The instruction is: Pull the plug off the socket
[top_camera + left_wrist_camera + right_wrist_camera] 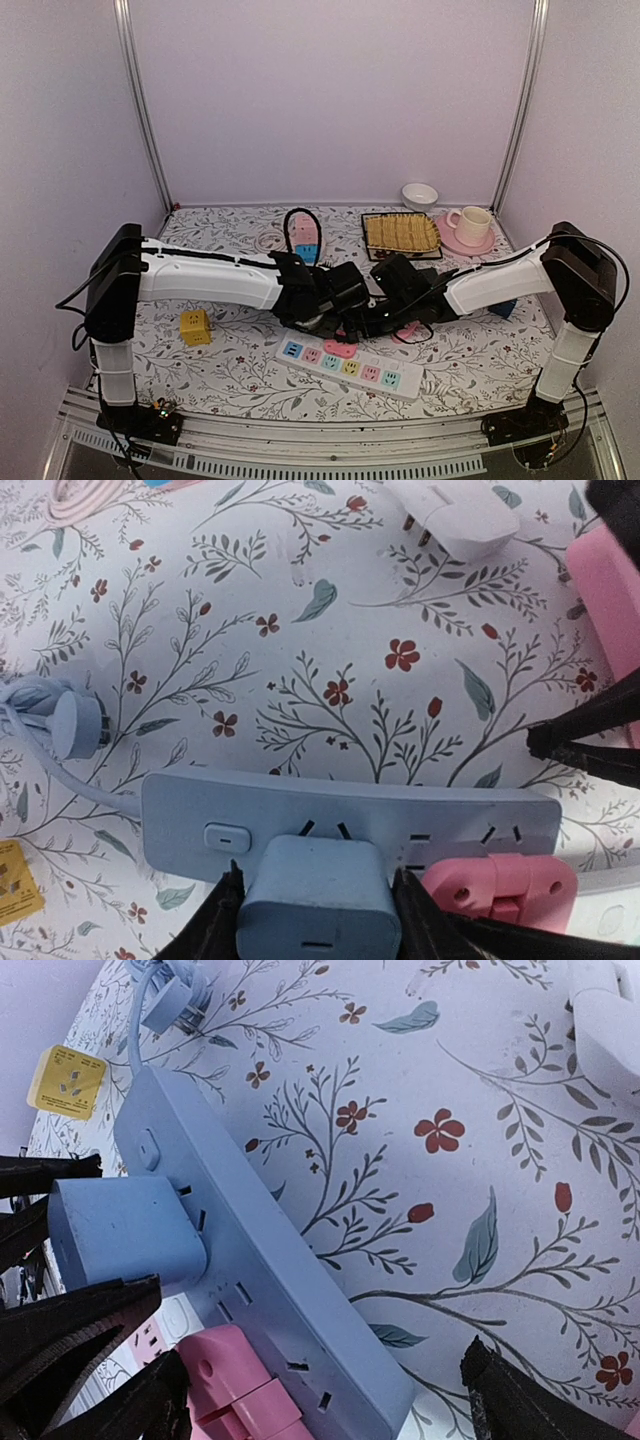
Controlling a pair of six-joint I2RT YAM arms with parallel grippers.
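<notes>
Blue plug [318, 895], at six o'clock in the left wrist view, sits clamped by the left gripper [318, 905], prongs in the strip [420, 808]; right gripper [305, 1380] gapes wide. Pull straight, without twisting.

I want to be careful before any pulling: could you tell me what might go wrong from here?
The left gripper is shut on the blue plug, but the right gripper stands open around the power strip, not pinning it; the strip could lift or slide with the plug.
The pink plug sits right beside the blue one, close to a left finger; it might be knocked loose.
The prongs don't show; a tilted pull might bend them.
</notes>
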